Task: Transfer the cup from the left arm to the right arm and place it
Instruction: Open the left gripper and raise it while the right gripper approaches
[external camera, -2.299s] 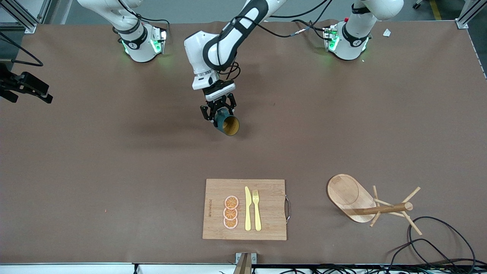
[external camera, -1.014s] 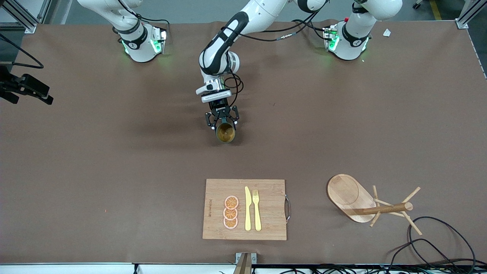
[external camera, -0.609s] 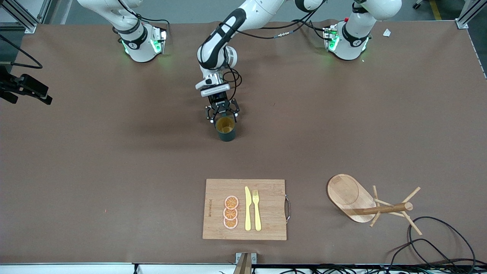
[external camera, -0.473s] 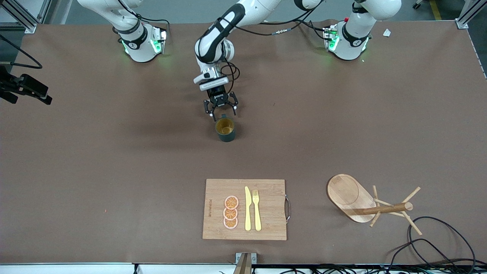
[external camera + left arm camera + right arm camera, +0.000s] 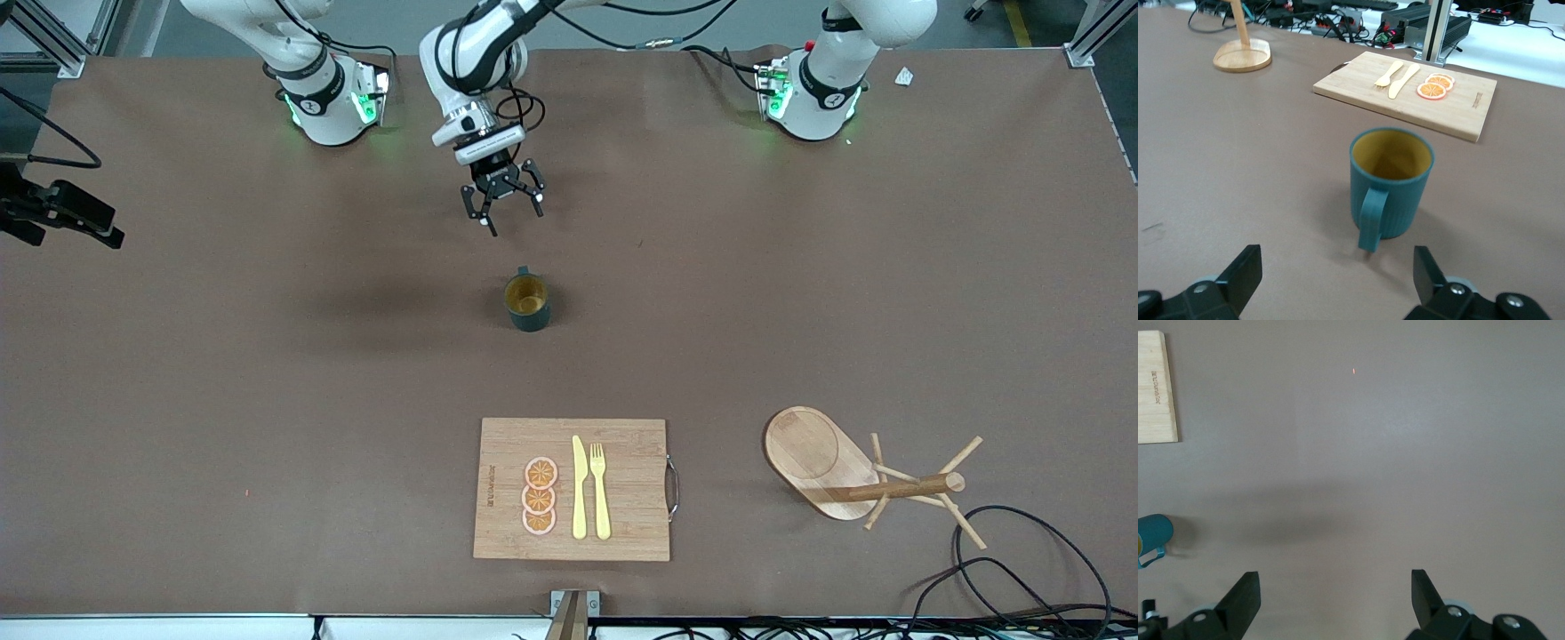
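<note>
The cup (image 5: 526,302) stands upright near the middle of the surface (image 5: 267,400), closer to the robots' edge than the cutting board (image 5: 573,489) is. Its handle points toward the robots. Nothing is touching it.

The left claw (image 5: 504,203) is in the air over the bare surface between the cup and the robots' edge. Its two fingers are spread wide and it holds nothing. In the left wrist view the cup (image 5: 1390,183) sits just ahead of the spread fingers (image 5: 1245,273), with a clear gap.

The right claw (image 5: 1331,600) can be seen at the far left edge of the front view, partly cut off. Its wrist view shows its fingers spread wide and empty, high over the surface, with the cup (image 5: 1153,535) off at the edge of its view.

It looks like the left arm's part is done and the cup waits for the right arm. Next, the right claw should come down to the cup with its fingers open, close on the side or rim, and keep it upright so it does not tip.
</note>
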Controlling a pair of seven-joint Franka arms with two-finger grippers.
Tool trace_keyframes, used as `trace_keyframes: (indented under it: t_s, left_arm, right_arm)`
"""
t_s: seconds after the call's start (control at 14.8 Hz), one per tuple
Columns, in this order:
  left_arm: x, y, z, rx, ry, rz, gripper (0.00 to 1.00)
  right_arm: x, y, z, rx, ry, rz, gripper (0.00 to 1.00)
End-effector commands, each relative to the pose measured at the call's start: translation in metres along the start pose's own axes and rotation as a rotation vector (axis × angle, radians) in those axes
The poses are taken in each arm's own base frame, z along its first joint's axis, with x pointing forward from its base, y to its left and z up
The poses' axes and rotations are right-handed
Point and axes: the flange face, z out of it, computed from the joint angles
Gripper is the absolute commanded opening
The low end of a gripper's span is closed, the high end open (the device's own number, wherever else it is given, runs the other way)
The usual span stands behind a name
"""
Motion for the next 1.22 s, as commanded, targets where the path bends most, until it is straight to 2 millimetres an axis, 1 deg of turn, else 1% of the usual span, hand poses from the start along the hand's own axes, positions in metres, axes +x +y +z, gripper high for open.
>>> trace_keyframes:
  t_s: [0.0,0.07,0.14,0.2,0.27,0.34,0.41,0.47,0.54,0.61,0.68,0.81,0.95,1.01,1.15]
  left_arm:
    - [0.074,0.008,-0.037,0.015,-0.092,-0.091,1.0]
    - [0.102,0.012,-0.041,0.023,-0.122,-0.126,1.0]
    - [0.134,0.015,-0.042,0.03,-0.142,-0.162,1.0]
    - [0.161,0.017,-0.037,0.045,-0.164,-0.192,1.0]
    - [0.184,0.018,-0.033,0.061,-0.193,-0.207,1.0]
    - [0.212,0.018,-0.023,0.081,-0.226,-0.205,1.0]
    - [0.238,0.018,-0.015,0.096,-0.259,-0.209,1.0]
    - [0.269,0.015,-0.003,0.122,-0.306,-0.239,1.0]
    - [0.295,0.012,0.008,0.142,-0.333,-0.264,1.0]
    - [0.313,0.006,0.021,0.162,-0.36,-0.261,1.0]
    - [0.331,-0.002,0.04,0.188,-0.388,-0.244,1.0]
    - [0.362,-0.013,0.077,0.218,-0.433,-0.176,1.0]
    - [0.39,-0.024,0.108,0.238,-0.474,-0.135,1.0]
    - [0.403,-0.029,0.123,0.246,-0.502,-0.125,1.0]
    - [0.436,-0.044,0.151,0.252,-0.562,-0.114,1.0]
  right_arm:
    - [0.001,-0.022,0.015,0.017,-0.029,-0.022,1.0]
    - [0.0,-0.036,0.022,0.015,-0.043,-0.038,1.0]
    - [-0.001,-0.058,0.029,0.019,-0.055,-0.058,1.0]
    - [0.001,-0.072,0.043,0.028,-0.077,-0.028,1.0]
    - [0.005,-0.082,0.055,0.039,-0.083,-0.006,1.0]
    - [0.008,-0.101,0.071,0.039,-0.08,-0.005,1.0]
    - [0.009,-0.125,0.086,0.04,-0.081,0.025,1.0]
    - [0.01,-0.15,0.098,0.038,-0.086,0.06,1.0]
    - [0.01,-0.176,0.11,0.03,-0.092,0.087,1.0]
    - [0.009,-0.199,0.119,0.028,-0.084,0.117,1.0]
    - [0.008,-0.221,0.129,0.023,-0.082,0.148,1.0]
    - [0.005,-0.258,0.151,0.018,-0.078,0.199,1.0]
    - [0.001,-0.289,0.18,0.013,-0.102,0.206,1.0]
    - [0.001,-0.3,0.195,0.029,-0.118,0.202,1.0]
    - [0.0,-0.325,0.228,0.053,-0.15,0.195,1.0]
